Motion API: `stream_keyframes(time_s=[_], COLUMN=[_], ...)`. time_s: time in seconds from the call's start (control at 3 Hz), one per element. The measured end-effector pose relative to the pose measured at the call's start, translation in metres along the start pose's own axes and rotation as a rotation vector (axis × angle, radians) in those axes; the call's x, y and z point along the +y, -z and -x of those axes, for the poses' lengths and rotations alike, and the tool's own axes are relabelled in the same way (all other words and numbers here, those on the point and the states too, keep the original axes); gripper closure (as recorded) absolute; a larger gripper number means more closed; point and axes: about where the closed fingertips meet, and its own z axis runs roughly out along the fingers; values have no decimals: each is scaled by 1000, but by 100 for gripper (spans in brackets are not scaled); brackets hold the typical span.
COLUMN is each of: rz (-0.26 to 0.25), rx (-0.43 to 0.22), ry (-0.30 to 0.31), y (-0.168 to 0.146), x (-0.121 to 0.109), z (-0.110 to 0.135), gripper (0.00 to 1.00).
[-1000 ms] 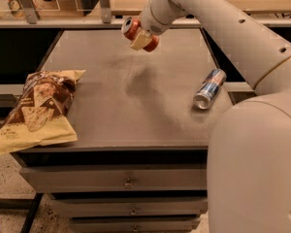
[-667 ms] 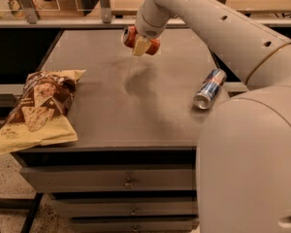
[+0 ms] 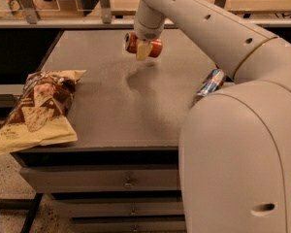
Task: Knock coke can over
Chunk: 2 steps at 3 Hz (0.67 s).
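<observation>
While the arm is reaching in from the upper right, the end effector is hanging over the far middle of the desk, opening to let go of the coke can. The can is lying sideways at the fingers, silver end pointing left and red body showing on both sides of a cream finger crossing its front. It is sitting clear of the surface, with a soft shadow falling on the desk right below. No script is reading clearly on the red wall.

A blue-and-silver can is lying on its side near the desk's right edge, partly hidden by the robot's body; its label is not reading. A chip bag, brown and yellow with pictured chips, is lying at the front left corner and overhanging the edge; its print is too small to make out. Drawer fronts with small knobs are showing under the desk top.
</observation>
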Motion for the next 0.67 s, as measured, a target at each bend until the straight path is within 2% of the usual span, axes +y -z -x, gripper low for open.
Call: stream_keyframes(time_s=[0.33,0.67], rz=[5,10], rx=[1,1], ry=[2,3], y=[-3,-6], x=[1,3], z=[1,1], gripper=[13,0])
